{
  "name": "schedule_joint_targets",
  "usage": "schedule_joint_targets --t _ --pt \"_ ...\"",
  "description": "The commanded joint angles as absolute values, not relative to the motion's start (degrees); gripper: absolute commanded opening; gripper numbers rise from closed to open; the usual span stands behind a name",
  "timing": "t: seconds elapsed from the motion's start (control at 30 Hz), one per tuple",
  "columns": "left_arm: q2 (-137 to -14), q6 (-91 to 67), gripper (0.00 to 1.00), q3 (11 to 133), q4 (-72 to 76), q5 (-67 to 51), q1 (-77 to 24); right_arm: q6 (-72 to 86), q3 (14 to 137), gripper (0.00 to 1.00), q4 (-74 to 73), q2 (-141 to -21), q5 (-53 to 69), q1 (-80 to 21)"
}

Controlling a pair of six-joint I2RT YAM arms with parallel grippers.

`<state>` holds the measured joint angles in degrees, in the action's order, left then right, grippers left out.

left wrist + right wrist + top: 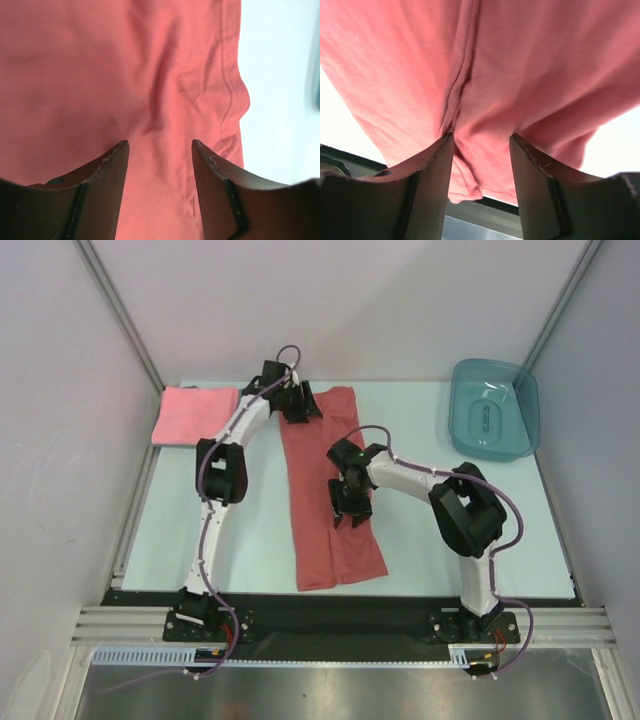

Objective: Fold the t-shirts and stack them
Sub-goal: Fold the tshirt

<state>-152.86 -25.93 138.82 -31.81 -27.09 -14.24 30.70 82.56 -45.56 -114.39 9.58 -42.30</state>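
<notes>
The brick-red t-shirt (pixel 327 552) lies folded lengthwise as a long strip down the middle of the table. My left gripper (pixel 299 408) is open over its far end; the left wrist view shows red cloth (pixel 100 65) under and between the spread jaws of the left gripper (pixel 160 146). My right gripper (pixel 347 519) is open over the strip's middle, and in its wrist view the right gripper (pixel 481 139) presses down on bunched red cloth (pixel 545 60) lying between the fingers. The pink t-shirt (pixel 194 416) lies folded at the far left. The grey-blue shirt lies under the pink t-shirt, its edge showing.
A teal translucent tub (pixel 494 408) stands at the far right corner. The pale table (pixel 250 540) is walled at the back and both sides, with a black strip along its near edge (pixel 330 608).
</notes>
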Motion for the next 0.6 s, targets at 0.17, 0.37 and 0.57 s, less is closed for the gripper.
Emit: schedule_joint_targets --t 0.17,0.37,0.57 --pt "-124.57 -17.76 0.58 127.21 -44.03 -17.05 -13.18 20.92 75.36 0.59 -49.75 -100.13 9.41 -37.71" --pt "-99.70 -20.21 0.54 91.10 -37.98 -15.47 -20.91 20.65 61.73 0.58 -47.38 -88.25 12.30 -34.81" --pt "-81.14 -31.36 0.54 60.76 -30.77 -12.93 -29.35 22.06 52.48 0.59 -41.67 -83.24 20.02 -32.70"
